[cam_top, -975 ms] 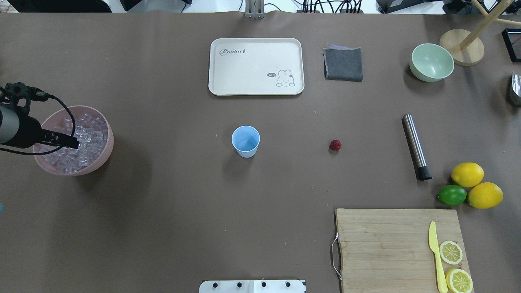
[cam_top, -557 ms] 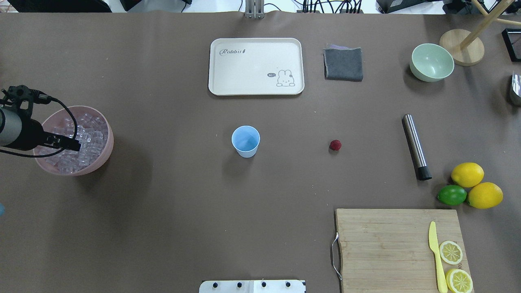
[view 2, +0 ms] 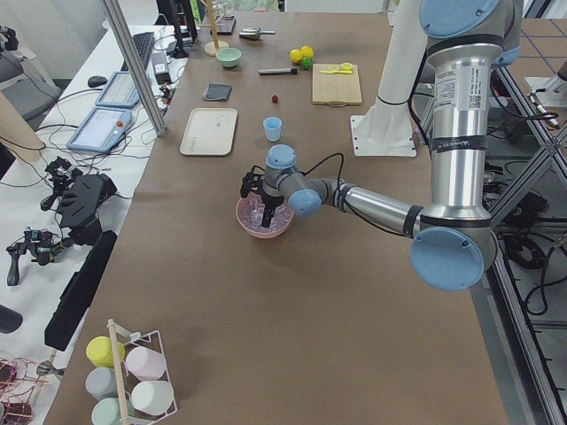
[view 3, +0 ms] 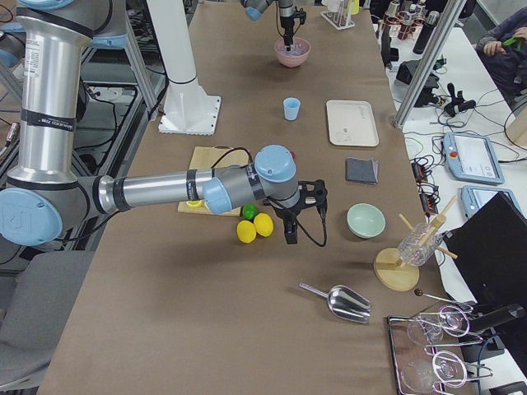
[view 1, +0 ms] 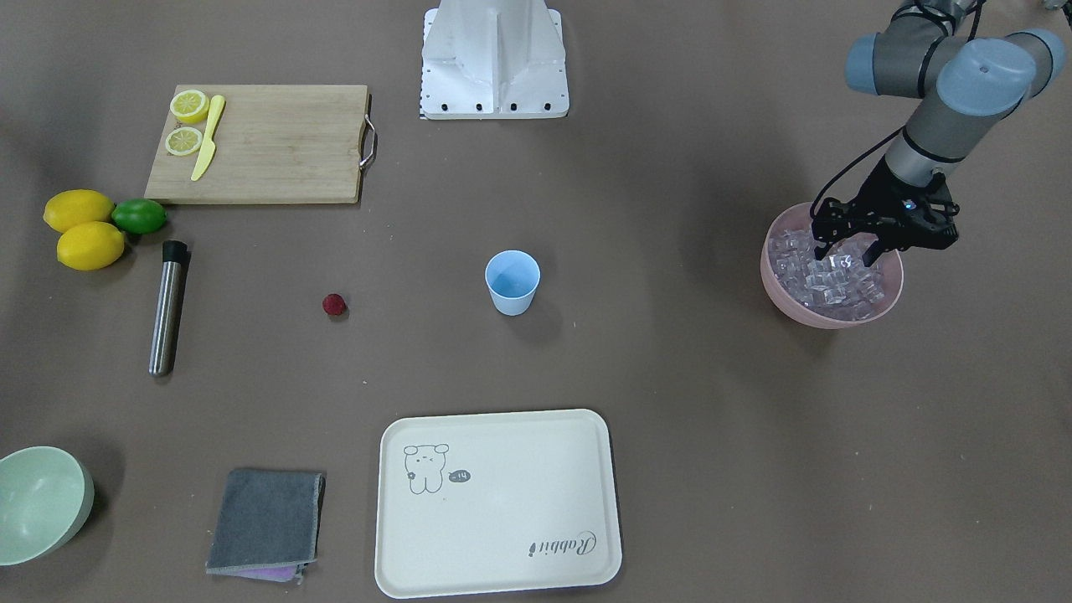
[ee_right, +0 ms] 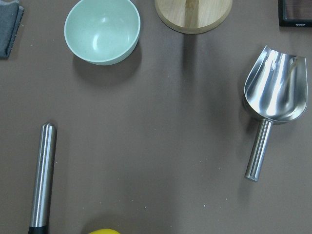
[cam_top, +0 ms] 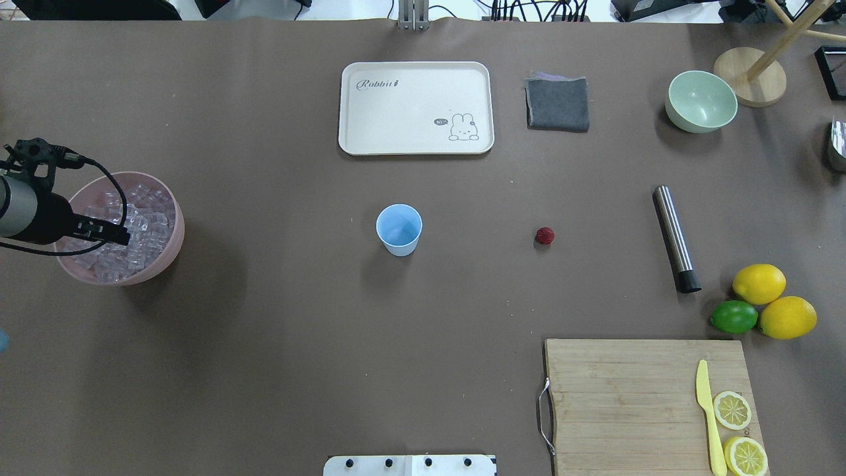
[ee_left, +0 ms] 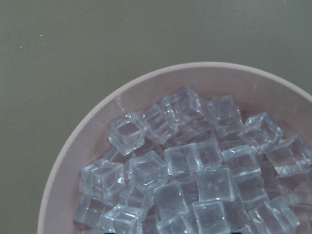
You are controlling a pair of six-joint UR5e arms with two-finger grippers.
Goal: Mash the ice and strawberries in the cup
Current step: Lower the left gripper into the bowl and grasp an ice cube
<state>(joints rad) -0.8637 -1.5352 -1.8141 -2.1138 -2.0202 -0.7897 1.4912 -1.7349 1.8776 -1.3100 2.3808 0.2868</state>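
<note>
Bench (cam_top: pixel 264 330) takes up the whole overhead frame. Left arm (view 1: pixel 946 100) enters at the upper right of the front view; its jaws are spread wide and point down over the pink bowl (view 1: pixel 779 293), tips at the top of the heap. Can't tell whether they touch a cube. Right arm (view 3: pixel 156 191) is near and large in the right side view, with its jaws hanging by the lemons (view 3: pixel 254 227). That is the only view showing them, so can't tell if they're wide or narrow. Board (cam_top: pixel 628 396) is lower right in the overhead view, tray (cam_top: pixel 415 109) top centre. The pink bowl sits at that view's left edge and is full of ice (ee_left: pixel 185 180), clear cubes piled to the rim. Cup (cam_top: pixel 399 229) stands upright at frame centre, nothing visible inside. Strawberry (cam_top: pixel 544 235) lies on bare bench right of the cup, well apart from it, between the cup and the muddler (cam_top: pixel 674 238).
</note>
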